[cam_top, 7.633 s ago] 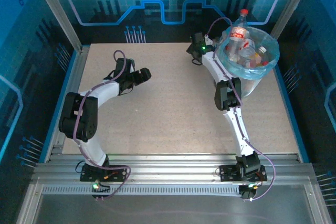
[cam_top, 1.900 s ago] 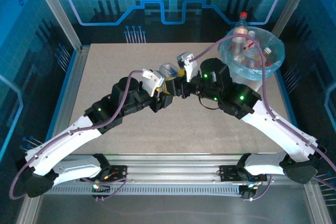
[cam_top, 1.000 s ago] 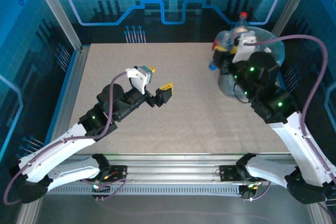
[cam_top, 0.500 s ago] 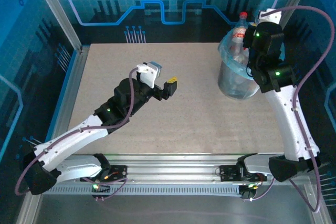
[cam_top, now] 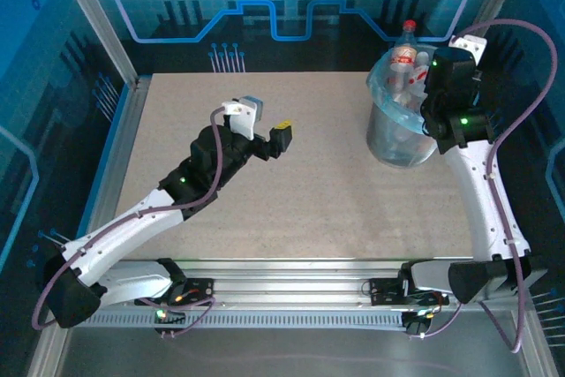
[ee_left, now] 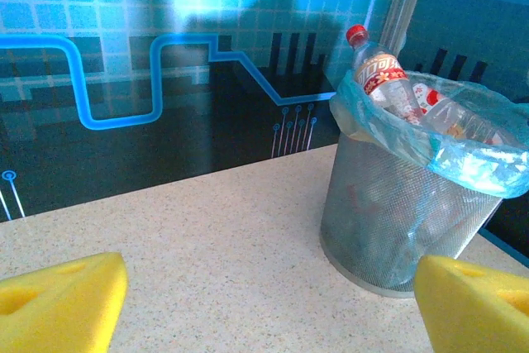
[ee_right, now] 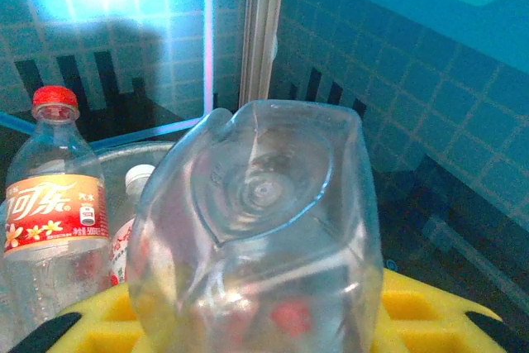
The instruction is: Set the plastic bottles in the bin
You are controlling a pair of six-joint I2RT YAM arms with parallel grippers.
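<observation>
The bin, grey mesh lined with a light-blue bag, stands at the table's far right and holds several plastic bottles. One with a red cap and an orange label sticks up above the rim. My right gripper hovers over the bin, shut on a clear bottle whose base faces the camera between the yellow pads. Beside it are the red-capped bottle and a white-capped one. My left gripper is open over the middle of the table, with nothing between its yellow pads. The bin lies ahead of it to the right.
The speckled table has metal rails along its left edge and near edge. A blue patterned back wall rises close behind the bin. A metal corner post stands just behind the bin.
The right gripper carried a clear bottle from the table's middle to above the bin and has shifted slightly right. The left gripper, open, has drawn back a little toward the left.
</observation>
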